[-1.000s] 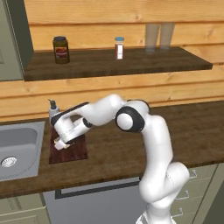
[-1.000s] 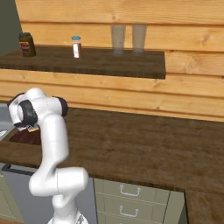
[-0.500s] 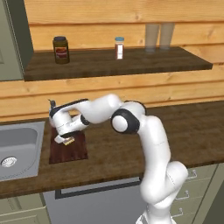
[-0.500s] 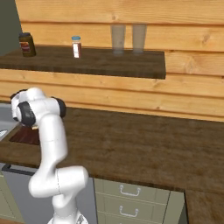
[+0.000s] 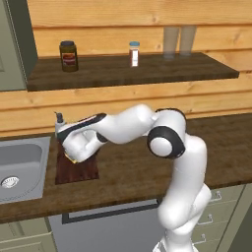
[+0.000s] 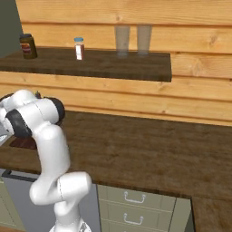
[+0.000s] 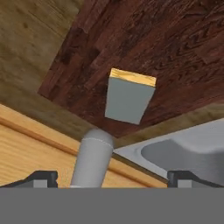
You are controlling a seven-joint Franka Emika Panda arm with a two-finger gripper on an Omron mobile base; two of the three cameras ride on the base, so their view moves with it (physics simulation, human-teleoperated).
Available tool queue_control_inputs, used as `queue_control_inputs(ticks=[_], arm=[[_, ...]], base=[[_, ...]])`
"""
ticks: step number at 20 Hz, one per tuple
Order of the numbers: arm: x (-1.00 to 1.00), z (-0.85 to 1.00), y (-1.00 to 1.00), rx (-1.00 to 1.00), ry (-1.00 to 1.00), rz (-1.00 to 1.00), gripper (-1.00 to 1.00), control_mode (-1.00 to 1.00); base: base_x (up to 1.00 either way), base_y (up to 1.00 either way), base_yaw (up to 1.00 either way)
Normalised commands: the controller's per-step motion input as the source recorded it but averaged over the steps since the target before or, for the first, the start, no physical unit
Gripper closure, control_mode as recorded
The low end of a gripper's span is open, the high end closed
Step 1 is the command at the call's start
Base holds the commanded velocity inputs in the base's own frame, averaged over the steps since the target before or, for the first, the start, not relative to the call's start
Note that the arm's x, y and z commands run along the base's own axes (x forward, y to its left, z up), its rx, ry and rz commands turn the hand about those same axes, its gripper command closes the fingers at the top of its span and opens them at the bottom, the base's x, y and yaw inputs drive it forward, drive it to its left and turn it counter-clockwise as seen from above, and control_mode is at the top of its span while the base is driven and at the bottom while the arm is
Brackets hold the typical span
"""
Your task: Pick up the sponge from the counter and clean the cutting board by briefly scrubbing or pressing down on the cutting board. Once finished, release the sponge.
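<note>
Ahead of your gripper, whose tips stand wide apart on nothing, the sponge rests on the cutting board, near its corner by the sink. It looks light and squashy; pinch its two long sides, gently.
</note>
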Motion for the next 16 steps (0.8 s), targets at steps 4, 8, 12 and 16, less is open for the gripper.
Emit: queue_control_inputs(ticks=[4,8,12,16], arm=[[-0.82,0.53,-0.71,0.15,-0.06,-0.14,-1.00,-1.00],[-0.86,0.68,-0.66,0.15,0.00,0.00,-1.00,-1.00],[-0.92,0.62,-0.81,0.04,-0.07,0.00,-1.00,-1.00],[-0.66,0.76,-0.97,0.00,-0.25,0.00,-1.00,-1.00]], base=[[0.00,0.00,0.00],[0.00,0.00,0.00],[0.00,0.00,0.00],[0.00,0.00,0.00]])
